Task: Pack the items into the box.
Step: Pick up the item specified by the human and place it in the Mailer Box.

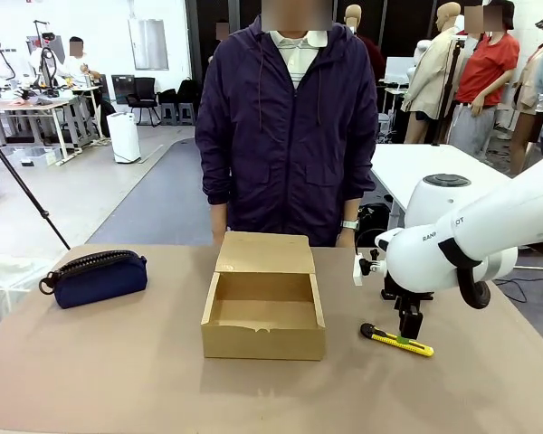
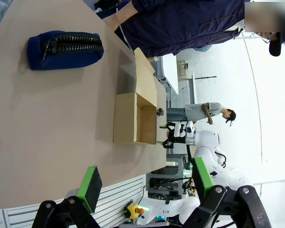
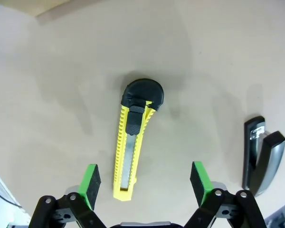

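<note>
Brown table (image 1: 118,380) lies under my right gripper (image 3: 145,179), jaws wide over the yellow knife (image 3: 132,147) so I can pinch it. My left gripper (image 2: 145,186) hangs wide too. Near the knife the box (image 1: 263,342) stands open; the blue pouch (image 1: 100,278) lies beyond.

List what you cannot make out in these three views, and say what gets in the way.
Front view: the right gripper covers the middle of the utility knife; the fingers' height above it is unclear.
Front view: the near wall of the box hides the front strip of its floor.
Right wrist view: the stapler has its lower end behind the gripper's linkage.
Left wrist view: the pouch is zipped, contents hidden.
</note>
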`<state>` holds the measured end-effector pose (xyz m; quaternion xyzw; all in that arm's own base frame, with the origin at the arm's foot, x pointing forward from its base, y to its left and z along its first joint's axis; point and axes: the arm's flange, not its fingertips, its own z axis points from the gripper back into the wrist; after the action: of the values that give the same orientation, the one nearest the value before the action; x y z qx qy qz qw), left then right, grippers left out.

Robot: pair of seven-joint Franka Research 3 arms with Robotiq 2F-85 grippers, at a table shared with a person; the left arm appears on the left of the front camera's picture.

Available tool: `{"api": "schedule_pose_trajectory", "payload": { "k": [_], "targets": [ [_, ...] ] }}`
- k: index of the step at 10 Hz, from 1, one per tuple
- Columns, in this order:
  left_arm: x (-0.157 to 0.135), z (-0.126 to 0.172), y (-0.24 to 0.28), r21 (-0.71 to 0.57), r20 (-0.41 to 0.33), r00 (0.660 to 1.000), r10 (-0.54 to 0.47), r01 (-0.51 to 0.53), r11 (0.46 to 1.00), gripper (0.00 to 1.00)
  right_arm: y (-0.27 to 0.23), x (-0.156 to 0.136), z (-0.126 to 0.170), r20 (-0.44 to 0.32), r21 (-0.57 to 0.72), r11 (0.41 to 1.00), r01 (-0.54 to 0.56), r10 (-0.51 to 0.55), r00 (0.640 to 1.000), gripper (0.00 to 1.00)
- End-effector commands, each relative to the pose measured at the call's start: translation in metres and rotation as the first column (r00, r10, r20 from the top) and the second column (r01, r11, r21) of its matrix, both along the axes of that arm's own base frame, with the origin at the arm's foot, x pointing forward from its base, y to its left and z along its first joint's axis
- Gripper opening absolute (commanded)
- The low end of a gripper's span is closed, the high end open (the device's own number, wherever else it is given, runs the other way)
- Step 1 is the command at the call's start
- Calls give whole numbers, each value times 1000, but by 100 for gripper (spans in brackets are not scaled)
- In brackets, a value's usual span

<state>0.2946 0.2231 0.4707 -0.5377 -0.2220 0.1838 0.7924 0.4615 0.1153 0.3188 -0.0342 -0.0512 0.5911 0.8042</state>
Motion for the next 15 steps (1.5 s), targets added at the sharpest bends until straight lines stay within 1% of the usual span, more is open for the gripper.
{"api": "schedule_pose_trajectory", "payload": {
  "k": [1, 2, 5, 6, 8, 10, 11, 12, 13, 15],
  "targets": [
    [-1, 2, 0, -17, 12, 1000, 5, -5, 1000, 100, 2, 4, -15, 35, -26, 995, 101, -100, 994, 100],
    [-1, 2, 0, -17, 12, 1000, 5, -5, 1000, 100, 2, 6, -25, 50, -60, 988, 145, -142, 989, 100],
    [-1, 2, 0, -17, 12, 1000, 5, -5, 1000, 100, -2, 14, -31, 54, -28, 989, 148, -146, 988, 100],
    [-1, 2, 0, -17, 12, 1000, 5, -5, 1000, 100, 0, 16, -34, 28, -20, 991, 134, -133, 991, 100],
    [-1, 2, 0, -17, 12, 1000, 5, -5, 1000, 100, 2, 18, -37, 25, -20, 992, 122, -122, 992, 100],
    [-1, 2, 0, -17, 12, 1000, 5, -5, 1000, 100, 2, 20, -38, -6, -4, 993, 122, -122, 992, 100],
    [-1, 2, 0, -17, 12, 1000, 5, -5, 1000, 100, 1, 21, -38, -30, 3, 994, 114, -114, 993, 84],
    [-1, 2, 0, -17, 12, 1000, 5, -5, 1000, 100, 1, 22, -38, -64, 26, 992, 123, -122, 991, 28],
    [-1, 2, 0, -17, 12, 1000, 5, -5, 1000, 100, 1, 23, -37, -82, 37, 991, 129, -125, 989, 0],
    [-1, 2, 0, -17, 12, 1000, 5, -5, 1000, 100, -1, 24, -38, -101, 40, 990, 137, -133, 986, 0]
  ]
}}
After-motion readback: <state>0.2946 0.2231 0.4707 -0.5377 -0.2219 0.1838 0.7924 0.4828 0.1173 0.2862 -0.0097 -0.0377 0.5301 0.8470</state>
